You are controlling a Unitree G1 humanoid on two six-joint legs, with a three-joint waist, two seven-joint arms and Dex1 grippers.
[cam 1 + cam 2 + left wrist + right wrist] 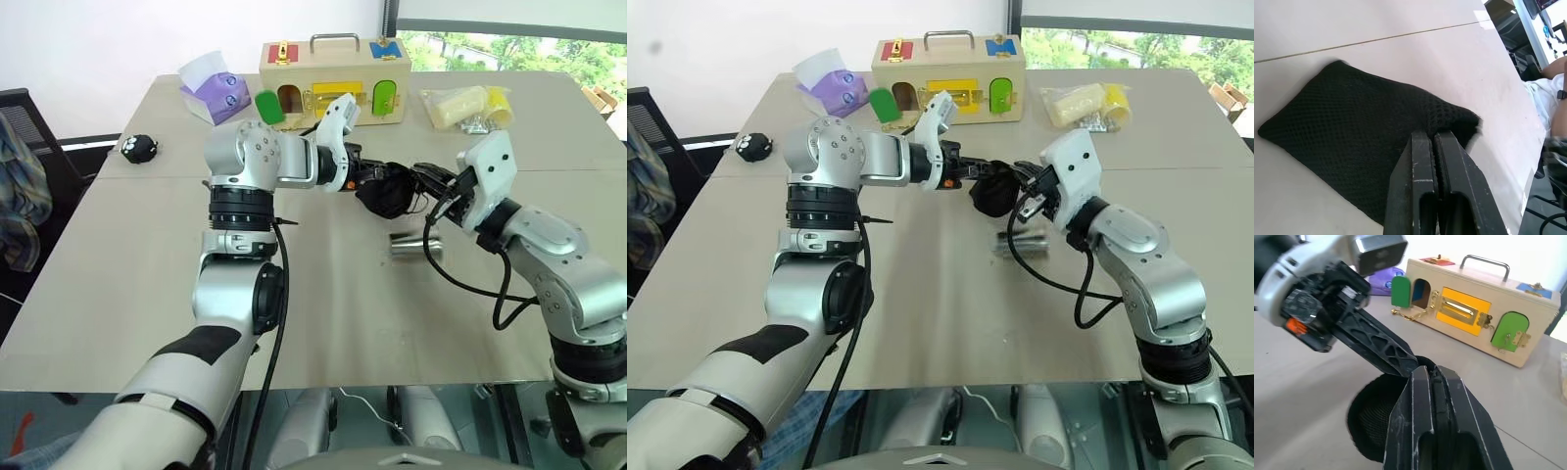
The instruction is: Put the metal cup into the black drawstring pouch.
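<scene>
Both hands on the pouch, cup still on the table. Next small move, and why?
Probably draw the two hands apart to widen the mouth. The left hand and right hand are each shut on the black drawstring pouch, held above the table; the metal cup lies on its side below.

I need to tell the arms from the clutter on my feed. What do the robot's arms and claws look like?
Both arms are silver-grey metal shells with black ribbed joint rings and black padding near the shoulders. A black cable loops along each forearm. White angular housings cap the wrists. The left claw and right claw each have two black plastic fingers with lattice-braced sides; an orange tab marks the left claw's base.
</scene>
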